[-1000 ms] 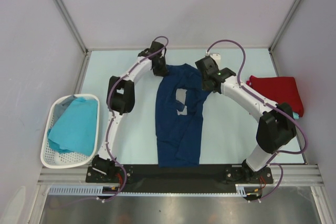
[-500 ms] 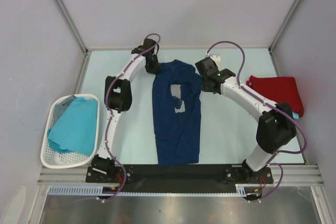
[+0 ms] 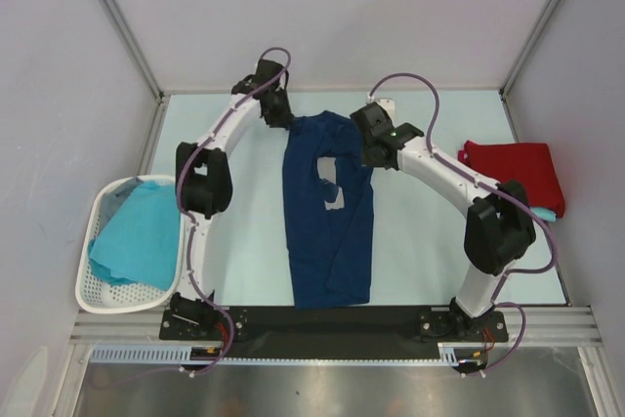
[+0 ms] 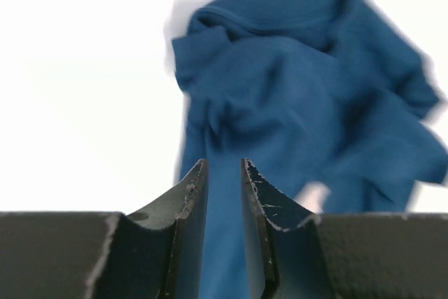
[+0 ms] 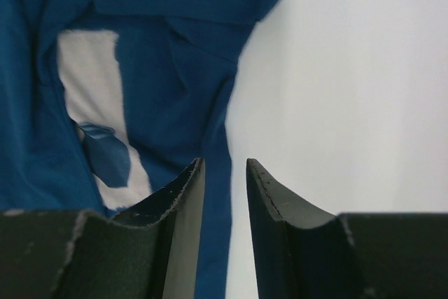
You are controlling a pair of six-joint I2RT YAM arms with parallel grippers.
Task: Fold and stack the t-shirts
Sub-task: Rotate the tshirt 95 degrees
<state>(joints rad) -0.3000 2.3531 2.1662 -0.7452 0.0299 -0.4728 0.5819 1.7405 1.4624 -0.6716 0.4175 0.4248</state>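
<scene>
One white basket holding turquoise t-shirt, navy t-shirt on table

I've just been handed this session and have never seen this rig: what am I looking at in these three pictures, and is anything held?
Two robot arms are bolted at the table's near edge. One picture looks down from above; the other two come from cameras on each wrist, with that arm's own fingers at the bottom. A navy t-shirt lies lengthwise in the middle, partly folded. A red t-shirt lies folded at the right, and turquoise cloth fills the white basket at the left. The left gripper and right gripper show a gap with nothing pinched; neither holds anything.
</scene>
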